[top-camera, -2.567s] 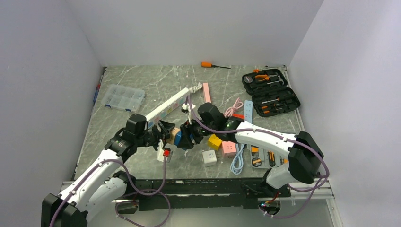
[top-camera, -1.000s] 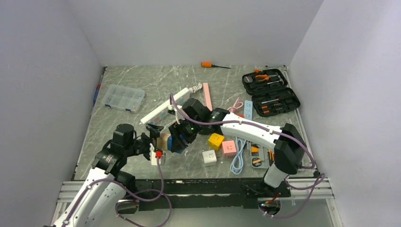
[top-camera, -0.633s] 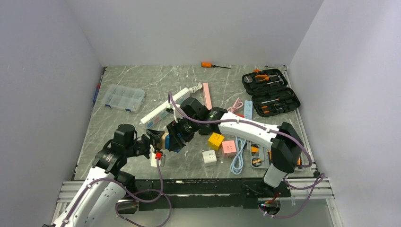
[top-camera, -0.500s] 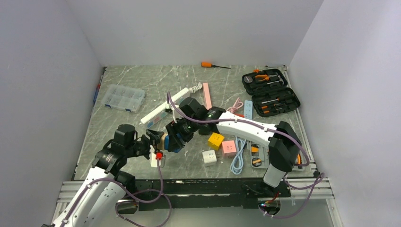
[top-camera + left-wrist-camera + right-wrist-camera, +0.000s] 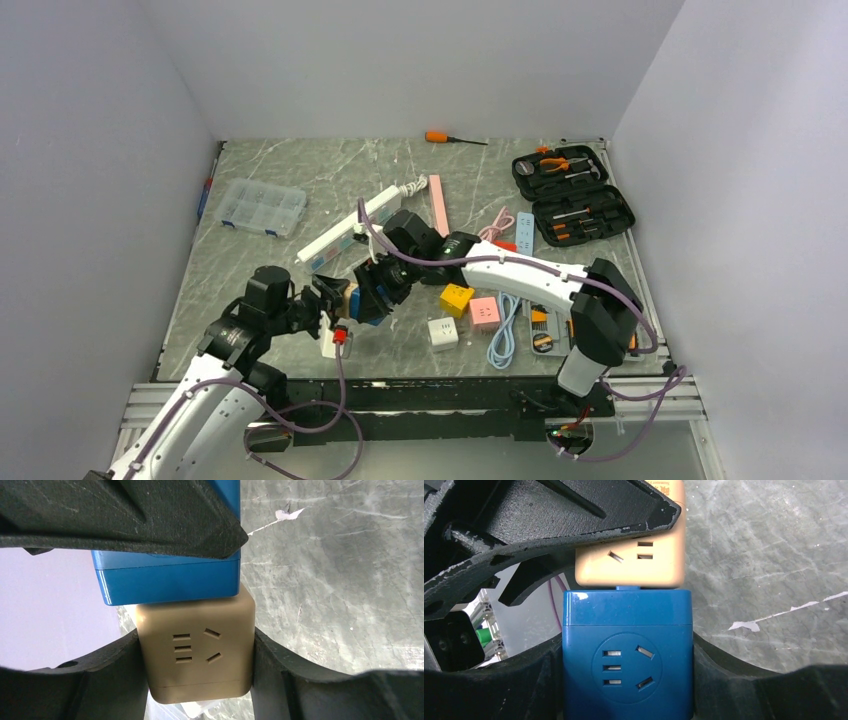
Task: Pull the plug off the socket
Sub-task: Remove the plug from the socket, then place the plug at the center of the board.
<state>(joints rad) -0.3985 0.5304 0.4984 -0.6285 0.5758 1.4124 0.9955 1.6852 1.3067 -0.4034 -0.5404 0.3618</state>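
Now L jaws clamp tan cube (image 5: 197, 650), R jaws blue cube (image 5: 626, 655), touching; yellow cube (image 5: 455, 297) nr.

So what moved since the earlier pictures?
Both arms carried the joined cubes left and nearer the front edge. The left gripper still clamps the tan cube, the right gripper the blue cube; they are still plugged together. The tool case and screwdriver stayed put.

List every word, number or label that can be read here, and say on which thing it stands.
No text can be read in full.
Tan cube: small orange print at its top edge, cut off, too small to read.
Blue cube: no text, only slots.
Top view: nothing legible.
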